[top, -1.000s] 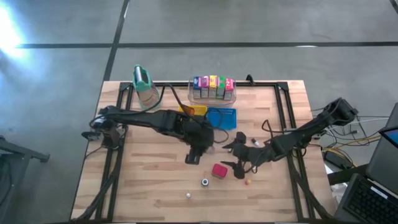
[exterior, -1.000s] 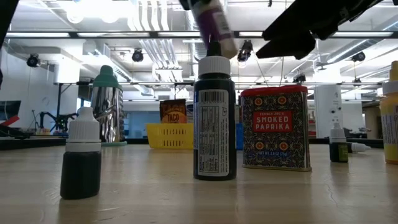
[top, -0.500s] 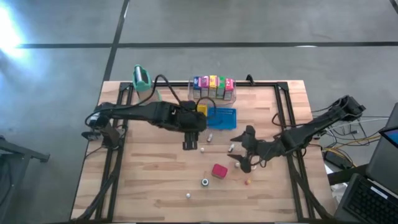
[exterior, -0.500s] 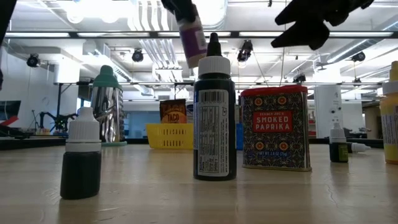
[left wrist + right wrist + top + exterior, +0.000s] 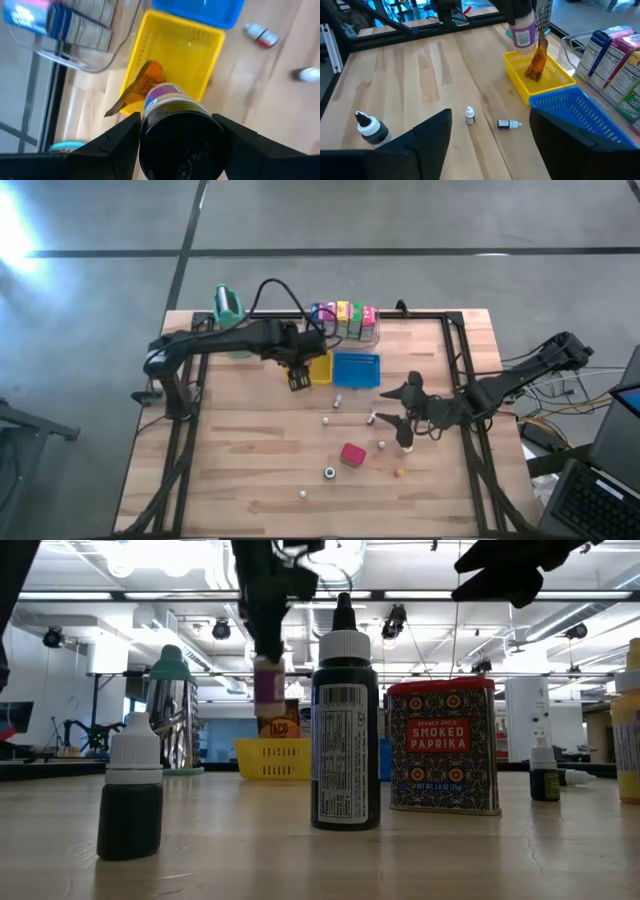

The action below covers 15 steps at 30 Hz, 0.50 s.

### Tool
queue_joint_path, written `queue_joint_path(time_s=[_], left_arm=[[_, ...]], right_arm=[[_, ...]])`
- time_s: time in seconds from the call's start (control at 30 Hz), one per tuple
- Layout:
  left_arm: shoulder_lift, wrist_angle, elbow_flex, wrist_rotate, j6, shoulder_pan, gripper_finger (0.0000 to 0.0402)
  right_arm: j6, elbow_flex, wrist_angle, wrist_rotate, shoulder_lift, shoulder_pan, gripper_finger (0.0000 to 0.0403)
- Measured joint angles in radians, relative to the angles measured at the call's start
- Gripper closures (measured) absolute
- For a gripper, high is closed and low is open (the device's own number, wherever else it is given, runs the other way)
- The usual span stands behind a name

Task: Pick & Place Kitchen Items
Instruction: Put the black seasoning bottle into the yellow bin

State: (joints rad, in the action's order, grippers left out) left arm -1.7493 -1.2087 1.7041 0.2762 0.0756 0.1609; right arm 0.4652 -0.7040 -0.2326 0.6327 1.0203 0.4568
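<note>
Near edge, low view: small dark dropper (image 5: 130, 798), taller dark bottle (image 5: 345, 730), paprika tin (image 5: 443, 745) side by side, partly blocking the trays behind. Paprika tin is red block at table's 6 o'clock in high view, tiny bottles scattered round it. Right gripper (image 5: 404, 418), 4 o'clock, fingers wide, empty. Left gripper (image 5: 299, 375) clamps purple-label jar (image 5: 179, 131) just above yellow tray (image 5: 176, 59), 12 o'clock; orange pouch (image 5: 538, 61) already inside. Blue tray (image 5: 356, 369) adjacent. Cartons (image 5: 342, 319) in clear bin, far edge.
</note>
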Motion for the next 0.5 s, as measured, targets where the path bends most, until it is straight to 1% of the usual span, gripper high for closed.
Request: queue_joint_path(time_s=[0.1, 0.23, 0.27, 0.37, 0.5], left_arm=[[0.0, 0.048, -0.059, -0.019, -0.022, 0.03, 0.017], [0.0, 0.125, -0.127, -0.085, -0.049, 0.061, 0.017], [0.0, 0.141, -0.142, -0.087, -0.053, 0.066, 0.017], [0.0, 0.17, -0.179, -0.099, -0.063, 0.079, 0.017], [0.001, 0.206, -0.227, -0.133, -0.068, 0.091, 0.017]], right_arm=[[0.0, 0.001, -0.001, 0.0, 0.0, 0.0, 0.0152], [0.0, 0.001, 0.0, -0.001, 0.01, 0.0, 0.016], [0.0, 0.001, 0.001, -0.001, 0.013, 0.0, 0.0161], [0.0, 0.001, 0.0, -0.001, 0.016, 0.0, 0.0159], [0.0, 0.001, 0.0, -0.001, 0.016, 0.0, 0.0148]])
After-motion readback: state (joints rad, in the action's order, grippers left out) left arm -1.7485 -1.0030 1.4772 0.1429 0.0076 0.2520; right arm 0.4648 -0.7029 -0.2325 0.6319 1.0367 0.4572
